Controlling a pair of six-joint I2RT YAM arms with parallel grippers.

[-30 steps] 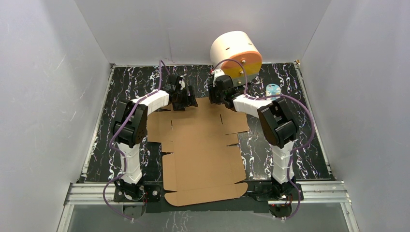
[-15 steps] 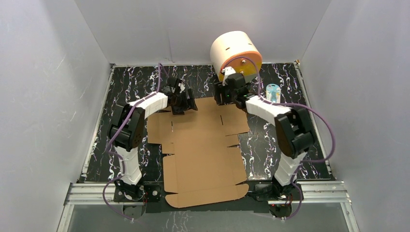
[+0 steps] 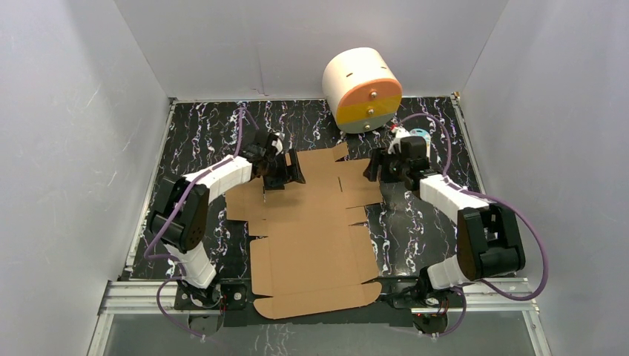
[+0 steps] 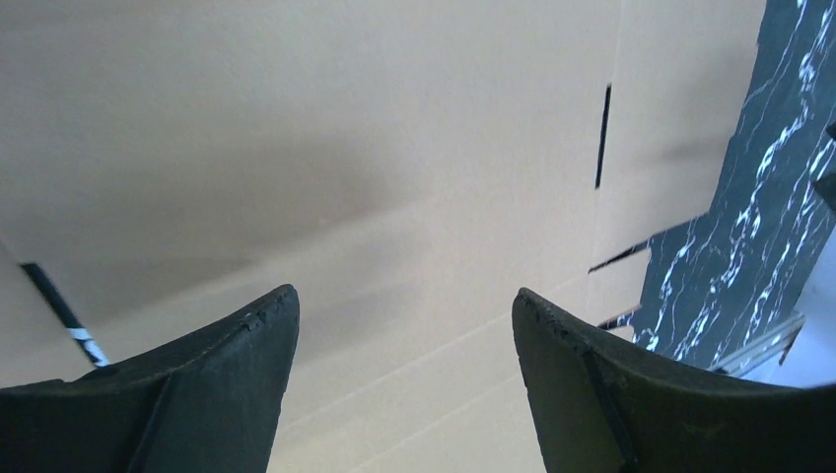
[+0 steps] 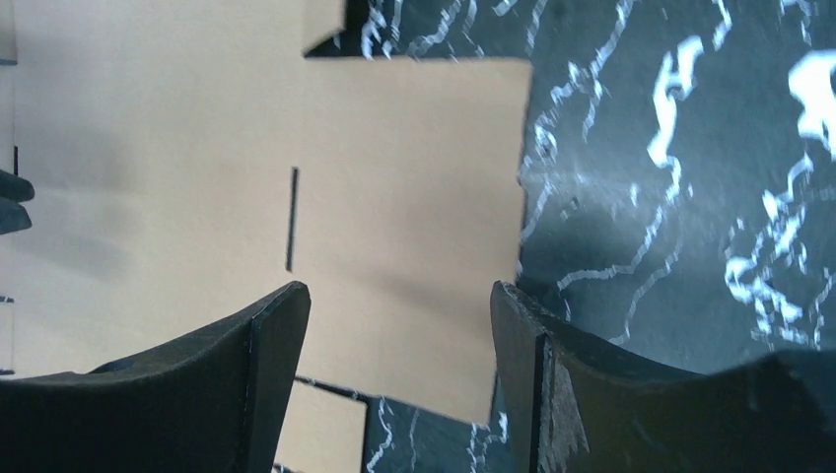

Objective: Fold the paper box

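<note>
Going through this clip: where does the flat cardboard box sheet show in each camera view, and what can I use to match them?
Top external: the paper box lies flat at mid-table, between the two arms.
Left wrist: the paper box fills most of the picture, beyond the fingers.
Right wrist: the paper box covers the left and centre.
Shared landmark: the black marbled table, along the right edge in left wrist and the right half in right wrist.
</note>
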